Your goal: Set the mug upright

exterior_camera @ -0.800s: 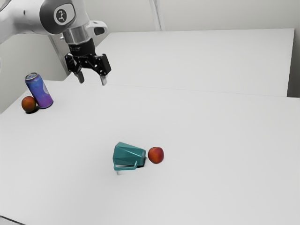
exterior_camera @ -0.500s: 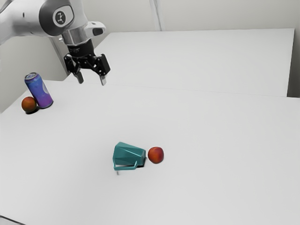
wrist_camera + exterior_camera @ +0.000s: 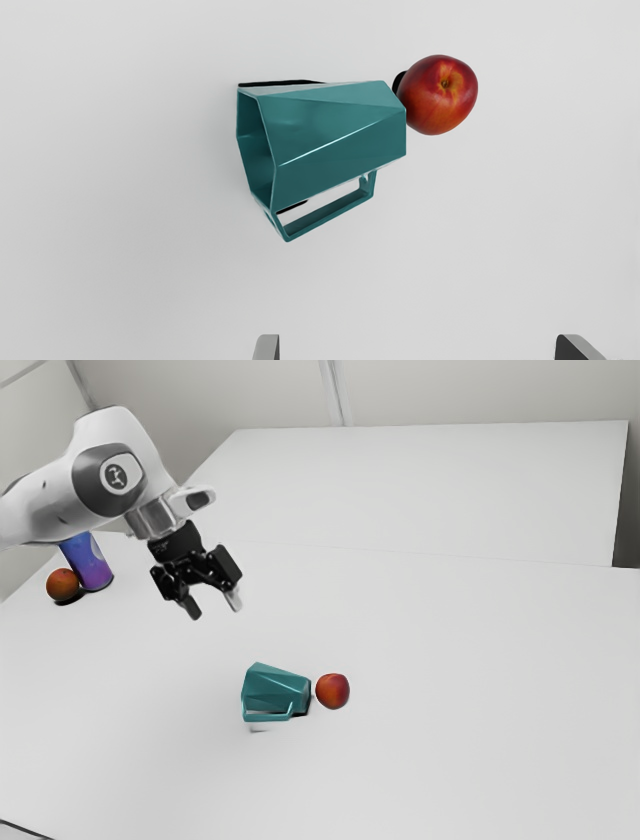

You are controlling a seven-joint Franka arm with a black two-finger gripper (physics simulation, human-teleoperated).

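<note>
The mug (image 3: pixel 275 688) lies on its side, well in from the tabletop's (image 3: pixel 450 660) edge at the exterior view's left, base just beside the peach (image 3: pixel 333 691). Best to straddle its body squarely, clear of the fruit, then lift before rolling the mouth upward. The tool (image 3: pixel 215 609) hangs above, slanting down, fingers wide apart, empty.

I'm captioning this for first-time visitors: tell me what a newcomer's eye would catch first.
Probably the teal mug, lying on its side on the white table, its base toward a red fruit. Then the open pincer, hanging above the table in the exterior view's upper left.
</note>
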